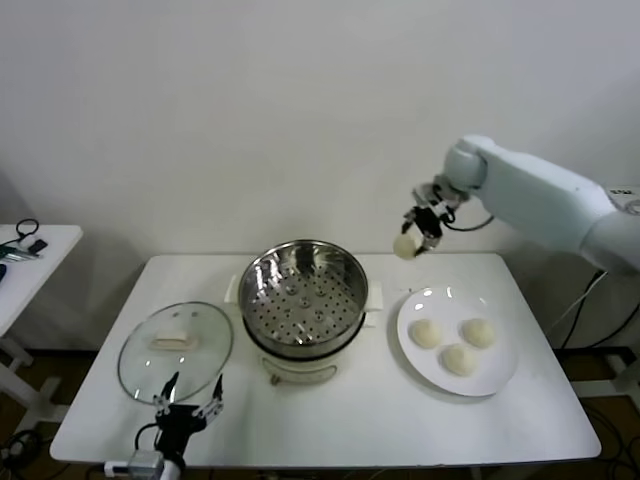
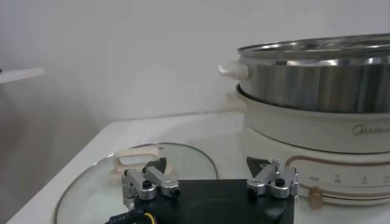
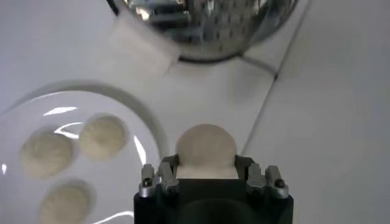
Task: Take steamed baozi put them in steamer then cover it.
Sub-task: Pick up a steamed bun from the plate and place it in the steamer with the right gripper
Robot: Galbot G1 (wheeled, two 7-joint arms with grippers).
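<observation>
right now the right gripper (image 1: 420, 236) is closed on one steamed baozi (image 1: 405, 246), held in the air above the far edge of the white table (image 1: 340, 420), between the steamer (image 1: 303, 297) and the white plate (image 1: 420, 355), where three more baozi (image 1: 458, 346) lie. the step in hand looks like the carry to the steamer, and to do it well the arm should bring the bun across over the shiny rim, centre it above the perforated tray (image 1: 300, 305), lower it until it nearly rests on the holes, and only then let go, so the soft bun neither drops nor rolls; placing it toward one side would leave room for the other three. the squeeze should stay gentle, since a bun like this probably dents easily. the left gripper (image 1: 188, 402) waits near the front edge of the table with its fingers spread wide and nothing between them, just beside the glass cover (image 1: 176, 350), which lies flat on the table to the steamer's left. the head view alone gives the whole layout and shows the steamer is empty. the right wrist view shows what the head view cannot: the bun (image 3: 205, 149) sits squarely between the two fingers (image 3: 159, 180). the left wrist view alone shows the steamer's white base (image 2: 317, 131) from the side and the cover's cream handle (image 2: 139, 160) close ahead of the open gripper.
</observation>
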